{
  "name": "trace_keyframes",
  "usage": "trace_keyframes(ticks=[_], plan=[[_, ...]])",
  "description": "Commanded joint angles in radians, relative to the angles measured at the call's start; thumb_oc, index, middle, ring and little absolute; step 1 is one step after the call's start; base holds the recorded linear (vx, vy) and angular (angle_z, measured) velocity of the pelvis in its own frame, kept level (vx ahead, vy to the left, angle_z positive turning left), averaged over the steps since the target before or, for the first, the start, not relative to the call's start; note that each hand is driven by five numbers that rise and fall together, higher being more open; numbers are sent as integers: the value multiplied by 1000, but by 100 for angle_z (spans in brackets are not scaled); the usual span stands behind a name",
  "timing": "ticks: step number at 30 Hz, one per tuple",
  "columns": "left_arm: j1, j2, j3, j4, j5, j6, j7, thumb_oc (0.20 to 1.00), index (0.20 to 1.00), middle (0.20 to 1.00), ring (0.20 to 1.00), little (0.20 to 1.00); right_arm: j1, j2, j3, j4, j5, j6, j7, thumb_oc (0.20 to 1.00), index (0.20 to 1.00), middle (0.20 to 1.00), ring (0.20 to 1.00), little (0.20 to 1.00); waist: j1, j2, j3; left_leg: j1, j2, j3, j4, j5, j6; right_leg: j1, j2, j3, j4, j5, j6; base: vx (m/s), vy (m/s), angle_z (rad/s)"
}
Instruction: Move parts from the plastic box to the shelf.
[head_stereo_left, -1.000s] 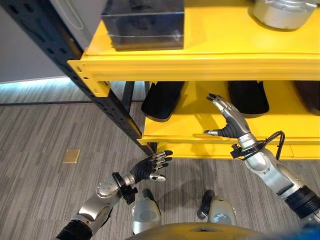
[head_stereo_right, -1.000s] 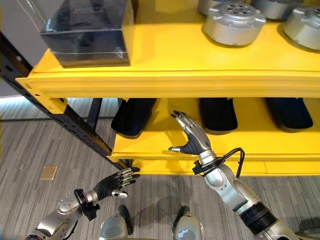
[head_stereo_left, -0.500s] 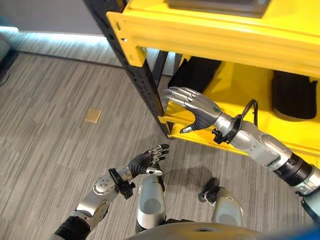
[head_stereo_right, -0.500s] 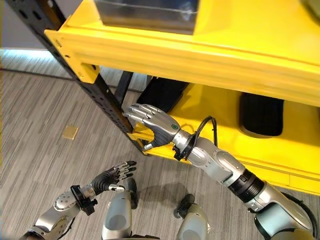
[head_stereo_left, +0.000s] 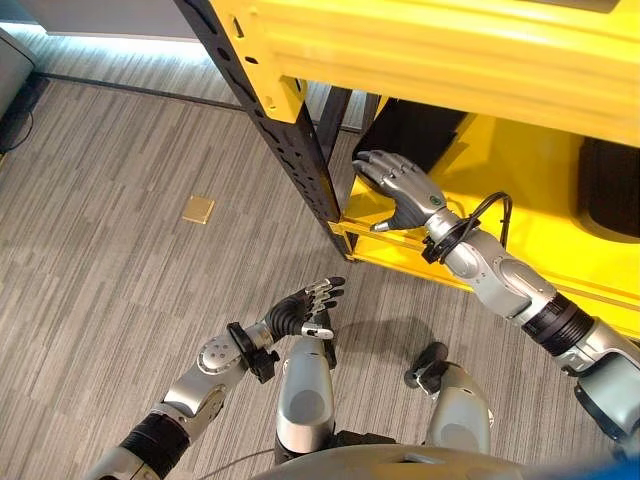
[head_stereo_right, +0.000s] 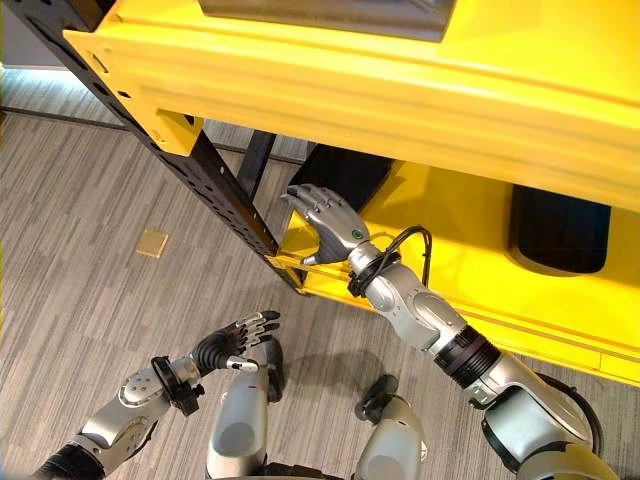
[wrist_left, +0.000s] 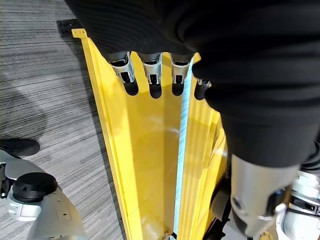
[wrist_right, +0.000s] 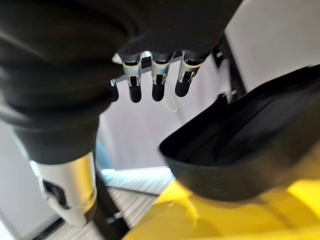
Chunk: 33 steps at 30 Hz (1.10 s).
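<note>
Both my right hand (head_stereo_left: 400, 190) and my left hand (head_stereo_left: 300, 313) are open and empty, the right beside a black curved part (head_stereo_right: 340, 172) on the yellow metal shelf (head_stereo_right: 450, 240), so I'm probably between loads.

Grey striped carpet floor (head_stereo_left: 120, 280) w/ small brass floor plate (head_stereo_left: 198, 210).

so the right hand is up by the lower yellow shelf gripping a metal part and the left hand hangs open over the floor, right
Not quite: the right hand holds nothing. The left eye view shows its fingers relaxed and empty by the lower yellow shelf, next to a black tray. The left hand does hang open over the floor.
</note>
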<state>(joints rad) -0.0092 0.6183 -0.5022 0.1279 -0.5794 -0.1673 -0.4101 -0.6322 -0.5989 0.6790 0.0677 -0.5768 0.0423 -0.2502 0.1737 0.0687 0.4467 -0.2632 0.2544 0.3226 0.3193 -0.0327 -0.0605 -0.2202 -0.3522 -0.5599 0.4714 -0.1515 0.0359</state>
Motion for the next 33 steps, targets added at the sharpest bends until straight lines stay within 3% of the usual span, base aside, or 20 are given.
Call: trace_keyframes(ticks=[1,3,7,15,19,21,22,26,33], plan=[[18,-3,-52,-76,-40,-25,26,1000,1000,1000,1000,1000,-96,35,-26,4,-42,-7,-99,1000,1000,1000,1000,1000,8,6,-39,70,67,9,-17,-1,-25,1,-46,98,-31,39,116,-3,37,-1],[5,-9,-55,-77,-52,-13,28,1000,1000,1000,1000,1000,-96,39,-31,12,-45,-29,-81,1000,1000,1000,1000,1000,6,8,-38,64,66,9,-15,-2,-27,-6,-47,99,-27,37,114,-9,16,0],[-15,-11,-67,-64,-45,1,19,1000,1000,1000,1000,1000,-103,44,-3,66,-50,-8,-34,1000,1000,1000,1000,1000,8,9,-39,67,63,10,-15,-3,-26,-3,-46,94,-20,30,109,0,0,0],[-27,5,-52,-50,-50,18,-26,1000,1000,1000,1000,1000,-167,68,81,192,-132,18,318,1000,1000,1000,1000,1000,26,7,-39,75,63,14,-27,5,-29,7,-58,71,-29,35,107,0,-4,0],[-18,8,-38,-45,-44,22,-55,1000,1000,1000,1000,1000,-180,72,113,253,-202,29,372,1000,1000,1000,1000,1000,37,6,-41,80,66,16,-30,8,-27,12,-65,58,-26,36,106,5,-6,2],[-12,6,-35,-39,-35,19,-66,1000,1000,1000,1000,1000,-184,78,123,291,-245,74,391,1000,1000,1000,1000,1000,41,5,-38,87,64,15,-28,2,-28,19,-69,56,-17,28,108,42,-14,5],[-11,3,-33,-32,-28,19,-72,1000,1000,1000,1000,1000,-190,90,132,344,-287,140,417,1000,1000,1000,1000,1000,46,5,-39,92,65,17,-31,3,-28,23,-71,51,-16,28,108,36,-10,2],[-15,-8,-29,-27,-24,22,-83,1000,1000,1000,1000,1000,-198,124,131,468,-396,283,485,1000,1000,1000,1000,1000,56,9,-39,97,66,22,-41,9,-28,28,-68,42,-14,24,103,8,-1,0],[-24,-22,-26,-25,-9,33,-87,1000,1000,1000,1000,1000,-181,155,113,580,-504,319,473,1000,1000,1000,1000,1000,61,9,-34,98,60,25,-52,13,-25,33,-58,34,-13,20,102,1,-5,1]])
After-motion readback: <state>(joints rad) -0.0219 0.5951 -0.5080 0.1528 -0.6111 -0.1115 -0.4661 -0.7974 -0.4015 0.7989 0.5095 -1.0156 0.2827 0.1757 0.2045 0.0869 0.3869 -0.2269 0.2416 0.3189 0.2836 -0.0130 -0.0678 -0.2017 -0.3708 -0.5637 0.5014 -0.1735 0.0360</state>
